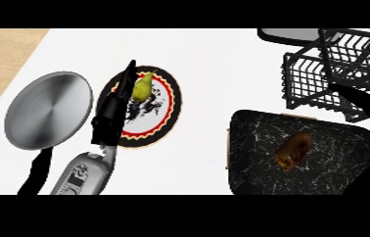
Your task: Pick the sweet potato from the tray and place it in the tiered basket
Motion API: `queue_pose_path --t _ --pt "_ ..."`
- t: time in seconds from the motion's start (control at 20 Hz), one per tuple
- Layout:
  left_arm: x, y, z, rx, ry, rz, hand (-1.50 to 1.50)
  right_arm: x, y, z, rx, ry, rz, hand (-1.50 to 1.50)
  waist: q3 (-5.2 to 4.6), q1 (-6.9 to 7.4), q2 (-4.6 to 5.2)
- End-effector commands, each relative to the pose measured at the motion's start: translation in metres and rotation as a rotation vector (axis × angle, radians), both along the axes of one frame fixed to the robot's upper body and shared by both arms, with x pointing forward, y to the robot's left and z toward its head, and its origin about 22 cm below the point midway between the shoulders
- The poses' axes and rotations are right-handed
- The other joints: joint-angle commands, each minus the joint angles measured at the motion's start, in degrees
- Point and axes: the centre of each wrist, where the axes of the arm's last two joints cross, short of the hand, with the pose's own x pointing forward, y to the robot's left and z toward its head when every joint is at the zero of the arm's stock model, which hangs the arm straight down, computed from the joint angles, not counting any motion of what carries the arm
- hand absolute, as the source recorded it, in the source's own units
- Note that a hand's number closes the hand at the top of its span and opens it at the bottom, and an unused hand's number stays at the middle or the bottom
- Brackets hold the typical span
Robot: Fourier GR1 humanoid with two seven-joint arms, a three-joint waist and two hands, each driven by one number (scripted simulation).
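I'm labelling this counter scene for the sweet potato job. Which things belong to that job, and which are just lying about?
Belongs to the job:
- sweet potato, lying on the tray
- black marbled tray
- black wire tiered basket

Just lying about:
- pear on the patterned plate
- steel pan

The left hand hangs over the plate, fingers straight. The right hand is out of view.

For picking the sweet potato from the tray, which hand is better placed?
Probably the right, by side alone, though it is out of view. The sweet potato lies on the tray at the right, while the left hand hovers over the plate with the pear.
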Motion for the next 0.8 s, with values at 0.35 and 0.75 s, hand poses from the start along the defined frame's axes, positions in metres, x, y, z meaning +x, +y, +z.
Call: queue_pose_path --t 0.35,0.75 --pt "0.005 0.005 -0.003 0.007 0.006 0.028 0.0 0.038 0.039 -0.029 -0.198 0.236 -0.092 -1.5 0.07 -0.97 -0.48" --pt "0.005 0.014 -0.007 0.009 0.015 0.071 0.0 0.065 0.063 -0.037 -0.266 0.292 -0.082 -1.5 0.08 -3.08 -1.06"
